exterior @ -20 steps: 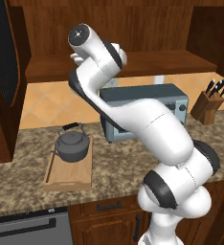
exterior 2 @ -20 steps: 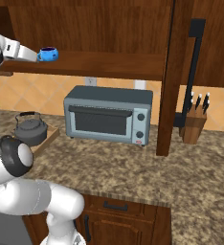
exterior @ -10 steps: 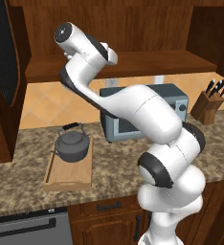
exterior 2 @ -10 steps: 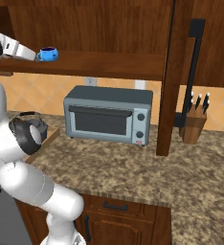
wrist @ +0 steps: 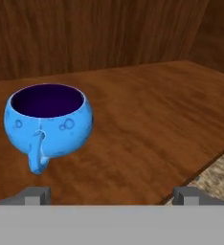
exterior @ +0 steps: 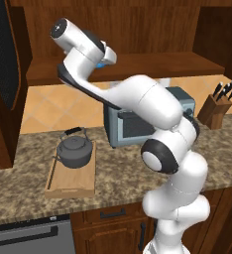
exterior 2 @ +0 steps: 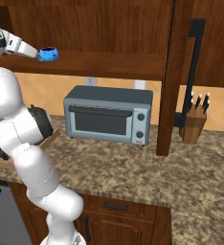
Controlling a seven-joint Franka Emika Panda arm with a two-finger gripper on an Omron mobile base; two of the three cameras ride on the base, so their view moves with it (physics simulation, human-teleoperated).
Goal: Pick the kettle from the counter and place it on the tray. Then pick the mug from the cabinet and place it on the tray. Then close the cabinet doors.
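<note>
White arm links are raised toward the frame's upper left; the gripper (wrist: 111, 194) is spread wide, empty, before the upright bright blue mug (wrist: 48, 119).

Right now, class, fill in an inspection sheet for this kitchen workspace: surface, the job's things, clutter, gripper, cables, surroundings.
Surface: speckled granite counter.
Job's things: kettle sits on the wooden tray; blue mug stands upright on the cabinet shelf, handle toward the hand camera; cabinet doors open.
Clutter: toaster oven and knife block on the counter.
Gripper: gripper open, at shelf height facing the mug, which sits left of its centre, not yet between the fingers.
Cables: nothing seen.
Surroundings: tiled backsplash; drawer units below.
</note>
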